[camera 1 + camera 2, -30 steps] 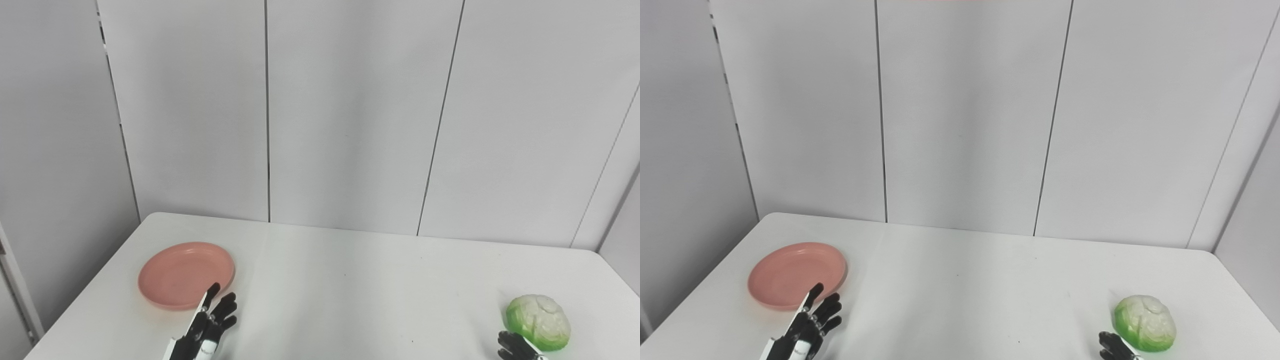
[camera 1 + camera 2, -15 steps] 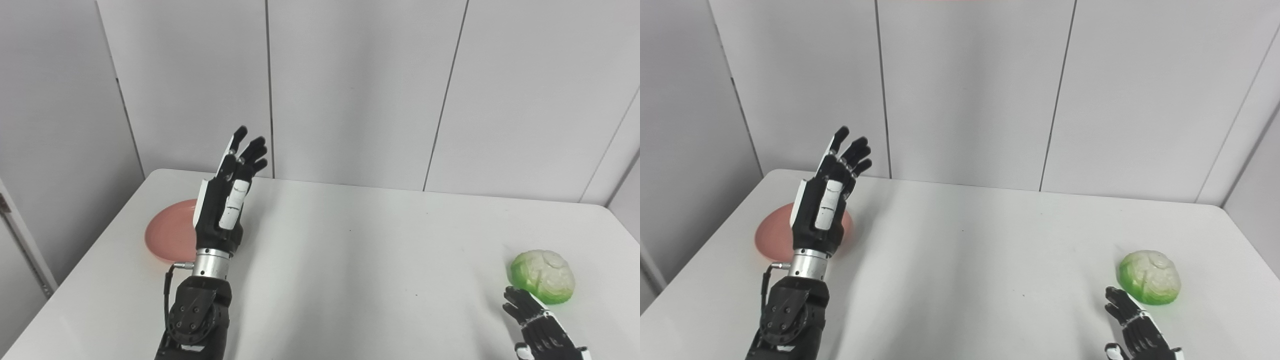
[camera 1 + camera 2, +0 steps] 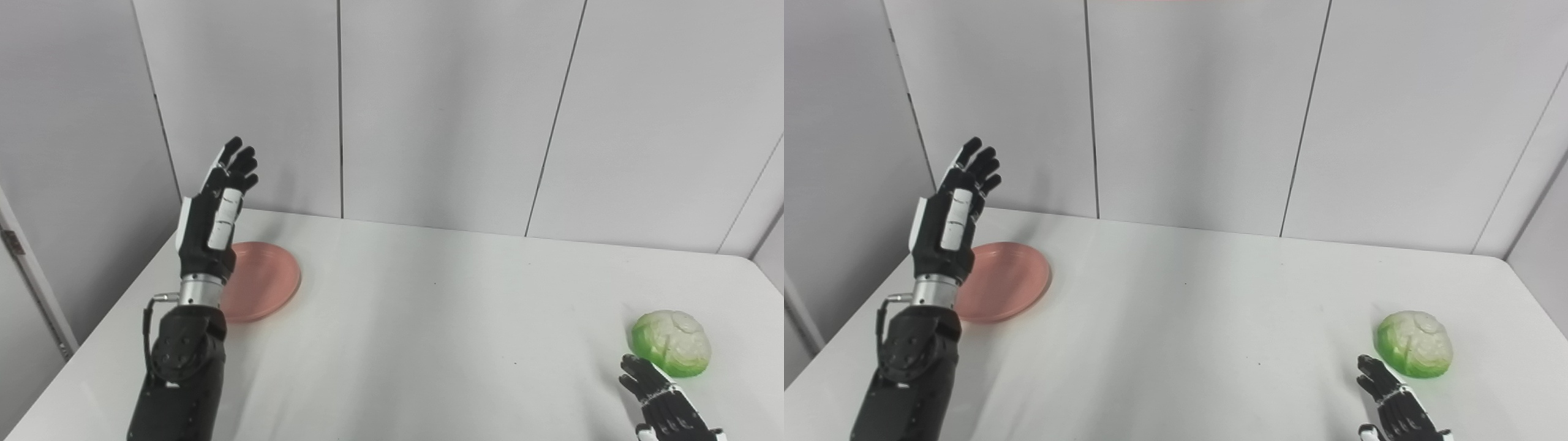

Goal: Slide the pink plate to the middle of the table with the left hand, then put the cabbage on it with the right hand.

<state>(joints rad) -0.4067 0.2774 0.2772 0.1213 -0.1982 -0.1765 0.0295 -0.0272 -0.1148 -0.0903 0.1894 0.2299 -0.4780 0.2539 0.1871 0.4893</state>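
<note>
The left hand (image 3: 211, 211) is raised above the pink plate (image 3: 266, 280) at the table's (image 3: 429, 318) left, fingers spread and empty, likely to slide it, while the right hand (image 3: 664, 407) waits, splayed and empty, beside the cabbage (image 3: 672, 342)

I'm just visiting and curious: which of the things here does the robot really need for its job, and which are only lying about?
Needed for the job:
pink plate
cabbage
left hand, raised, open
right hand, open, near the cabbage

Just there:
white table
grey wall panels
Nothing else lies about.
</note>
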